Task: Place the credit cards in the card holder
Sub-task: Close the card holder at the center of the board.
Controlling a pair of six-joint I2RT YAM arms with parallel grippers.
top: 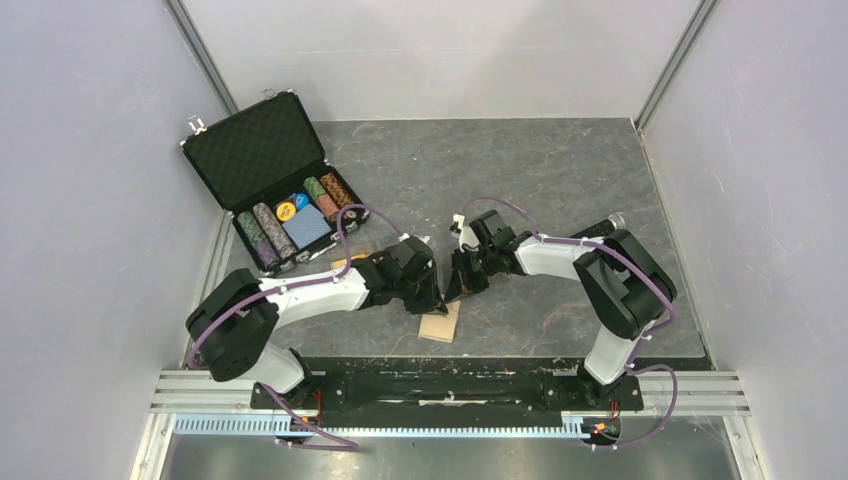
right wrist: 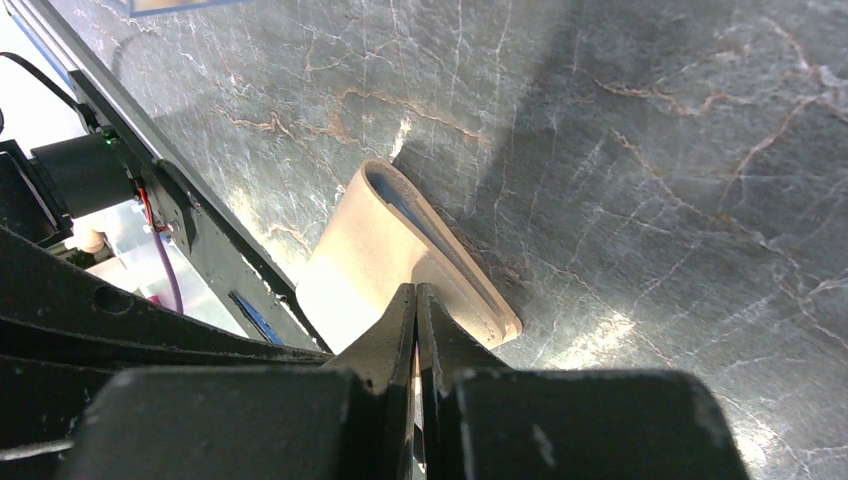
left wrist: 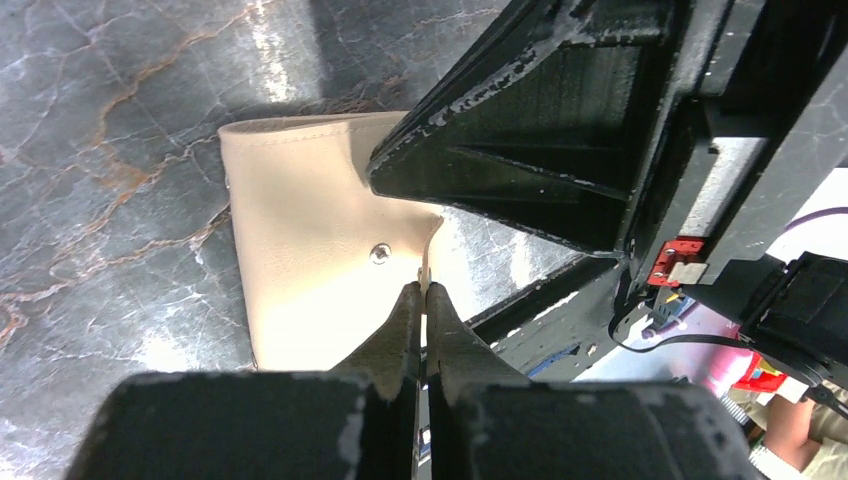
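Nearest the arms' bases, just beyond the black rail, the tan card holder (top: pixel 441 325) lies at the near middle of the grey marbled table (top: pixel 560 180), and both arms reach inward to meet over it. The left gripper (left wrist: pixel 422 292) is closed narrow, its tips pinching the right edge of the holder's flap just beside the metal snap (left wrist: pixel 380 254). The right gripper (right wrist: pixel 415 298) is also closed tight, with its tips down against the holder. From its own camera it cannot be told whether a leaf of leather sits between them or they only press on it. That view shows the holder folded over on itself, with a strip of light blue lining visible inside the fold, so the pockets are not yet laid open. No card is in either gripper and none shows in the holder. A little farther back and to the left, a sliver of orange (top: pixel 345 262) peeks out beside the left arm. It may be one of the credit cards, but too little shows to be sure, and the dark card is not visible at all. At the far left stands an open black case (top: pixel 262 150) with poker chips (top: pixel 270 230) and a blue deck (top: pixel 306 228). The task looks to be at its start, with the holder being opened and both cards left to fetch and insert.
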